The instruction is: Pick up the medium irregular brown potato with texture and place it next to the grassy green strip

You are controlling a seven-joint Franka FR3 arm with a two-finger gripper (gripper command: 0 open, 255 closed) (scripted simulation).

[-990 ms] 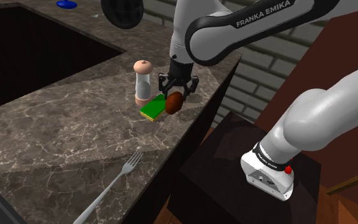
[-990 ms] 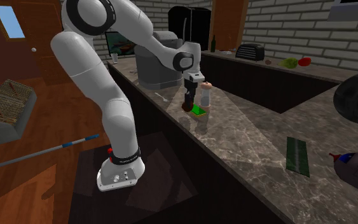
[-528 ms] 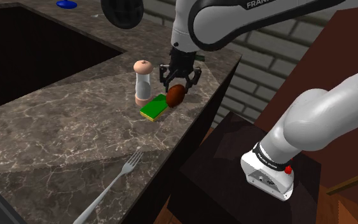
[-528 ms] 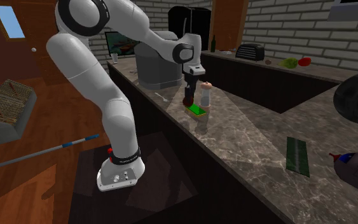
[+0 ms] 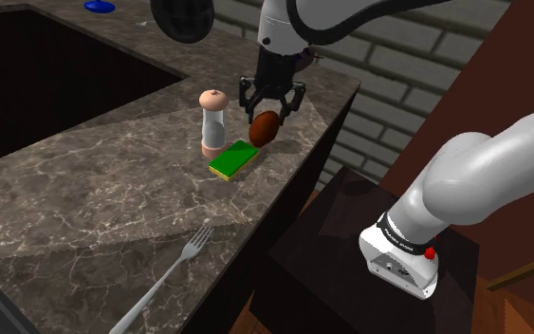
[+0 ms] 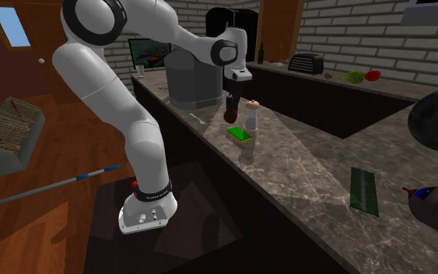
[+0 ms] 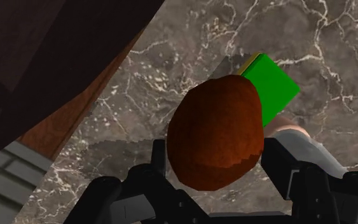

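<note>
Looking from the shoulder view's left: 1 gap between the counter's arms, too dark to tell what's in it. On the counter you've got 1 fork, 1 shaker and 1 green block w/ a yellow edge. Just above the block, off the counter, hangs 1 brown potato. The gripper has it clamped btw. both fingers, part closed. 1 green strip lies well apart, at the second exterior view's right.

Claw clamps brown potato; green yellow-edged block lies just past the claw on dark marbled counter.
</note>
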